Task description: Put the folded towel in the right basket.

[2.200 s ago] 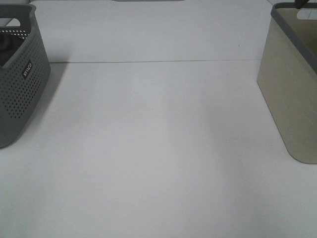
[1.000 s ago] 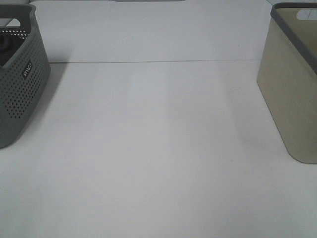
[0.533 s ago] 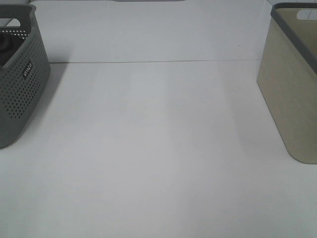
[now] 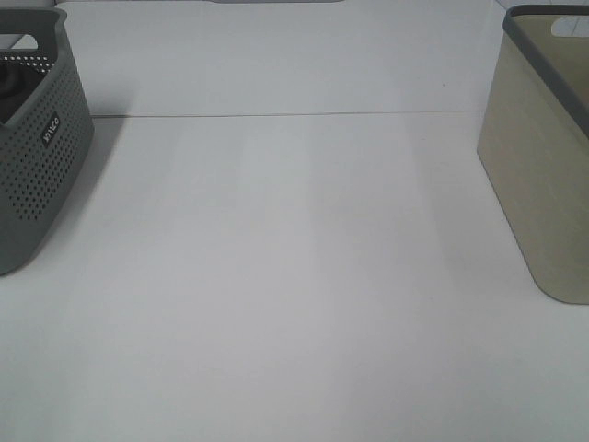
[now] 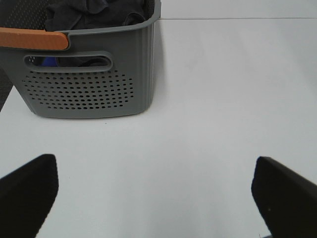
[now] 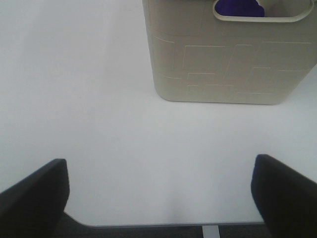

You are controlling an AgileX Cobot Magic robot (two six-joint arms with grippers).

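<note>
A wide white table [image 4: 294, 276] fills the room's high camera view, with a basket at each side and no arm reaching over it. On the left edge stands a grey perforated basket [image 4: 37, 157], heaped with dark crumpled clothing [image 5: 96, 12] that shows above its rim in the left wrist view, along with an orange handle [image 5: 32, 39]. On the right edge stands a beige basket [image 4: 538, 166] with a grey rim, the one the task names.

Through the beige basket's handle slot, the right wrist view shows a patch of purple-blue cloth [image 6: 239, 7]. That is most likely the folded towel, lying inside the right basket, though only this small part can be seen and its fold cannot be made out. If so, the job looks done or nearly done.

The left gripper [image 5: 158, 198] hangs high over bare table just in front of the grey basket, its two dark fingers [image 5: 27, 191] spread wide with nothing between them. The right gripper [image 6: 161, 196] sits near the table's front edge, facing the beige basket, fingers [image 6: 285, 191] likewise far apart and empty. Both appear parked at rest, well apart from the cloth, which lies beyond the right gripper, past the basket wall.
</note>
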